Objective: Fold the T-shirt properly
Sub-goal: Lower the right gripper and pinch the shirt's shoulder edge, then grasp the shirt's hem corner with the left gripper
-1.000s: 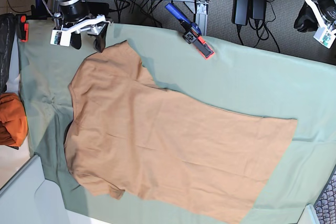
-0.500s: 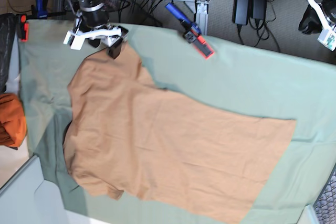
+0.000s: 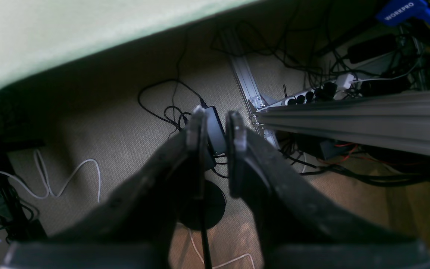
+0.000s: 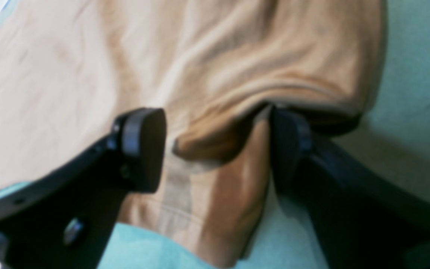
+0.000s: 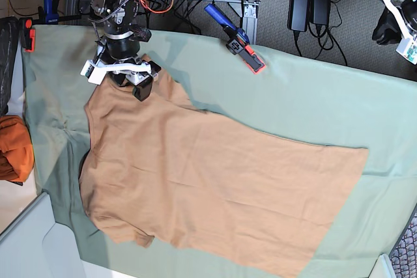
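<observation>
The tan T-shirt [image 5: 215, 180] lies spread flat on the green cloth [image 5: 313, 96], neck end to the left. My right gripper [image 5: 130, 83] is down at its upper sleeve. In the right wrist view that gripper [image 4: 215, 149] is wide open, with a raised fold of the T-shirt [image 4: 218, 67] between its fingers [image 4: 144, 147]. My left gripper [image 5: 384, 29] hangs off the table at the far right. In the left wrist view the left gripper [image 3: 215, 116] shows a narrow gap between its fingers, holds nothing and is over the floor.
A blue and red clamp [image 5: 236, 38] grips the table's far edge. An orange cloth bundle [image 5: 14, 148] sits at the left edge, with a small red clamp [image 5: 28, 34] at the far left corner. Cables and power bricks [image 5: 309, 1] lie on the floor beside an aluminium rail [image 3: 349, 119].
My right arm has swung from the table's far left corner rightward and come down over the T-shirt's upper sleeve. The left arm has hardly moved.
</observation>
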### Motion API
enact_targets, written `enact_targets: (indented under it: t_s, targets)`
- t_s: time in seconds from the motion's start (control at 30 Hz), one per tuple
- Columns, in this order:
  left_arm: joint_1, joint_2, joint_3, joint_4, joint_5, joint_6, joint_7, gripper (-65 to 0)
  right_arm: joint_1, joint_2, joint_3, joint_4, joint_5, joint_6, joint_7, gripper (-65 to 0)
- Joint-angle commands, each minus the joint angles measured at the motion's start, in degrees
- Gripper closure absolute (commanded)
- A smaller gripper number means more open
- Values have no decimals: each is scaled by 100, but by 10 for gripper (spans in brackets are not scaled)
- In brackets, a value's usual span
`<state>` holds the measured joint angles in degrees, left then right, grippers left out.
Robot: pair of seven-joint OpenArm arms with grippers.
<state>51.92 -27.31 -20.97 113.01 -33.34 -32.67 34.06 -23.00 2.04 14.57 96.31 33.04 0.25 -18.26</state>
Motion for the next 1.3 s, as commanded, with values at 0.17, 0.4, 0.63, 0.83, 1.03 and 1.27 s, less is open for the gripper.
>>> enact_targets:
  t_s: [0.17,0.4,0.63,0.83,1.03,1.27]
  targets:
    - [44,-48,-48,92,-219,-59,-81,-126,-35,0,-35,22,-380,59,-122,-46]
    - [-251,-90,-68,94,-380,306,-122,-126,-35,7,-35,22,-997,81,-122,0]
    - [-1123,-345,-306,85,-551,579,-59,-317,-50,17,-35,22,-1421,319,-125,0]
    - [-2271,-411,-245,-726,-678,678,-61,-327,-52,17,-33,22,-1464,319,-127,0]
    - [-3753,-411,160,-2439,-881,671,-133,-327,-52,15,-35,22,-1464,317,-127,0]
    - [-5029,-221,968,-3827,-909,667,-166,-327,-52,15,-35,22,-1464,317,-127,0]
